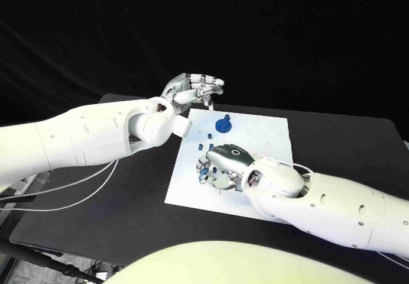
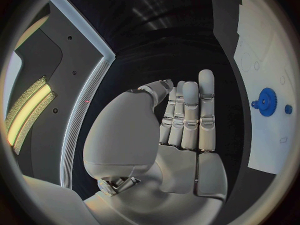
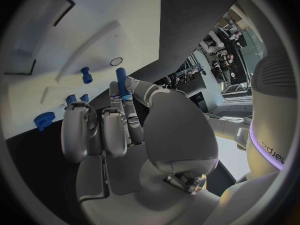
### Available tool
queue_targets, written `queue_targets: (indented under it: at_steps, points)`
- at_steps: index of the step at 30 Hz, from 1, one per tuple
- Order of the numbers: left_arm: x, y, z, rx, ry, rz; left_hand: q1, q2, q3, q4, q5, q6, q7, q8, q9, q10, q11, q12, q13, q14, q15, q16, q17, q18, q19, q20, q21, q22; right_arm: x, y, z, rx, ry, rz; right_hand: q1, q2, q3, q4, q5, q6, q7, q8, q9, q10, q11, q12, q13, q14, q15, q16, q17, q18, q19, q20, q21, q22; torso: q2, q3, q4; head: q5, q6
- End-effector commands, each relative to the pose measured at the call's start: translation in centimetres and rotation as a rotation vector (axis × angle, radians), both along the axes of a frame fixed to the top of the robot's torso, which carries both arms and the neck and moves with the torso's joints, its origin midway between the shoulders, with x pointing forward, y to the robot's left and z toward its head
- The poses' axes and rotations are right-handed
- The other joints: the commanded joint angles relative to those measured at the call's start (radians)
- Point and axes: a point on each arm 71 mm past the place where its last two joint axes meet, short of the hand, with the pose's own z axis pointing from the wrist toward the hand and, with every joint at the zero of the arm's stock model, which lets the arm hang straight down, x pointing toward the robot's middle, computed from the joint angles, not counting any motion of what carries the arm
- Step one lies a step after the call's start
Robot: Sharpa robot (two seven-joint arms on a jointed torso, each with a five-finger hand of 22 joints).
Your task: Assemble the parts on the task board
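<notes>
The white task board (image 1: 260, 148) lies in the middle of the black table. A blue gear (image 1: 224, 125) sits on its far part, also seen as the gear (image 2: 267, 101) in the left wrist view, with a small blue piece (image 2: 288, 108) beside it. My right hand (image 1: 224, 164) hovers over the board's near left part and pinches a blue peg (image 3: 122, 78) between thumb and a finger. Small blue pegs (image 3: 86, 75) stand on the board beyond its fingers. My left hand (image 1: 194, 89) is raised off the board's far left corner, fingers straight, holding nothing (image 2: 187, 120).
A few loose blue pieces (image 1: 198, 144) lie along the board's left side. The blue gear (image 3: 44, 120) sits near the board's edge. White cables (image 1: 77, 189) trail over the table at the left.
</notes>
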Motion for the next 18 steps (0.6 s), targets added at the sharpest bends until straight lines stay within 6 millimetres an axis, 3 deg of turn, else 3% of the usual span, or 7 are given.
queue_targets:
  at_steps: [1,18]
  points:
    - [-0.02,-0.2,0.14,-0.014,-0.003,-0.015,0.0,0.012,-0.006,-0.001,0.003,0.006,-0.001,0.007,0.002,-0.008,0.001,0.004,0.002,-0.006,0.001,-0.005,-0.001,0.007,0.002,-0.003,-0.005,-0.001,-0.17,0.04,-0.38,-0.051,0.0,0.027,0.005,-0.001,0.001,-0.005,0.007,-0.001,0.01,-0.002,0.002,0.031,-0.032,-0.005,0.002,0.029,0.0,0.005,-0.002,-0.012,0.0,-0.005,0.0,0.032,-0.001,-0.0004,-0.0013,0.001,0.0]
    - [-0.03,-0.14,0.15,-0.014,-0.003,-0.014,0.0,0.012,-0.006,-0.001,0.003,0.006,-0.001,0.007,0.002,-0.008,0.001,0.004,0.002,-0.006,0.001,-0.005,-0.001,0.007,0.002,-0.003,-0.005,-0.001,-0.08,-0.13,-1.1,-0.11,0.007,0.026,0.003,-0.001,0.0,-0.005,0.005,-0.002,0.011,-0.002,0.002,0.031,-0.032,-0.006,0.002,0.029,0.001,0.005,-0.002,-0.012,0.0,-0.005,-0.001,0.032,0.0,-0.0007,0.0002,0.006,0.0]
